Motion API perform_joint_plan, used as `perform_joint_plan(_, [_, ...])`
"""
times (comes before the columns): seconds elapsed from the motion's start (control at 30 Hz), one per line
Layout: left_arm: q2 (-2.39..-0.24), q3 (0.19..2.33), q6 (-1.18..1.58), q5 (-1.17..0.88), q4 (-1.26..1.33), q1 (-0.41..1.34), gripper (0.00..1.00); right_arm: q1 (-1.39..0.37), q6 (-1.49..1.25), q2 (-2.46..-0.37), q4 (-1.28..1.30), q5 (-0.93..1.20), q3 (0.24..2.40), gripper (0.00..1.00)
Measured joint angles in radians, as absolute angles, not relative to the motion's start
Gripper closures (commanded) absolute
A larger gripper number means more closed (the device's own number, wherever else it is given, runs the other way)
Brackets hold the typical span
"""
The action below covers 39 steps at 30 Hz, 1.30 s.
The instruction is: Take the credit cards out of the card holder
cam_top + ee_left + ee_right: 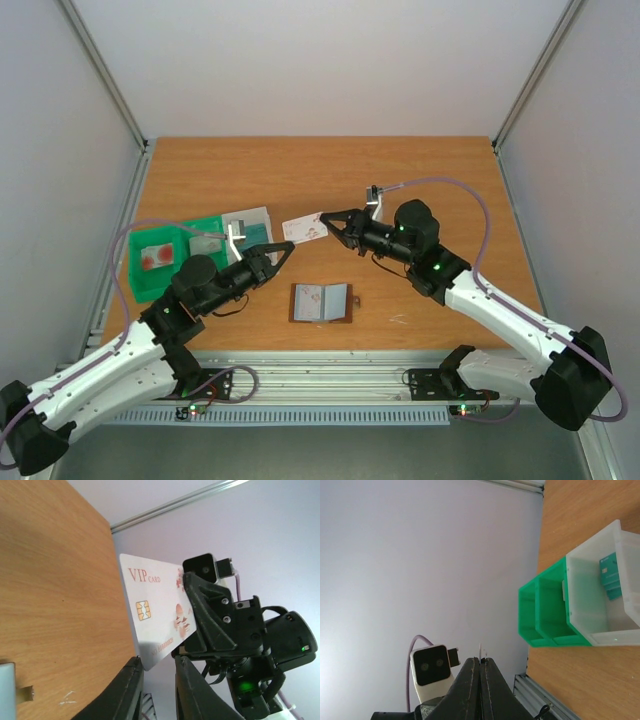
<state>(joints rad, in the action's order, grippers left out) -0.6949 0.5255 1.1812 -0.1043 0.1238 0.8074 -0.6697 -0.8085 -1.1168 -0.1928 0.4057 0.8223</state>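
The brown card holder (320,302) lies open on the table, its grey-blue pockets facing up; its edge and snap tab also show in the left wrist view (6,682). My right gripper (332,226) is shut on the white card (305,229) and holds it in the air above the table. The left wrist view shows this VIP card (155,610) with its lower corner between the tips of my open left gripper (157,672), which does not grip it. My left gripper (283,255) is just left of the card. The teal-green card (610,575) lies in the clear tray compartment.
The green and clear compartment tray (165,270) stands at the left, behind my left gripper; it also shows in the right wrist view (545,610). A metal rail (330,385) runs along the table's near edge.
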Motion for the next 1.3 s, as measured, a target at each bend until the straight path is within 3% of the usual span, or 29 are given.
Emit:
perform_joint_plan(0.1, [-0.693,0.525,1.172,-0.096,0.125,0.807,0.99,-0.67,-0.814,-1.121,-0.202,0.411,0.81,0.97])
perform_joint_plan(0.3, [-0.683,0.525,1.146,-0.096,0.107,0.793,1.0,-0.67,-0.815,-1.127,-0.217,0.421,0.789,0.94])
perform_joint_plan(0.4, [-0.682,0.525,1.136,-0.118,0.101,0.759,1.0,-0.67,-0.816,-1.14,-0.225,0.428,0.781,0.88])
perform_joint_plan(0.63, [-0.68,0.525,1.111,-0.18,0.067,0.652,1.0,-0.67,-0.827,-1.157,-0.263,0.459,0.743,0.48])
perform_joint_plan(0.87, [-0.655,0.591,1.024,-0.253,-0.189,0.498,1.0,-0.673,-0.821,-1.159,-0.284,0.482,0.72,0.03])
perform_joint_plan(1.3, [-0.741,0.728,0.784,-0.46,-0.609,0.038,1.0,-0.672,-0.783,-1.15,-0.281,0.516,0.701,0.02])
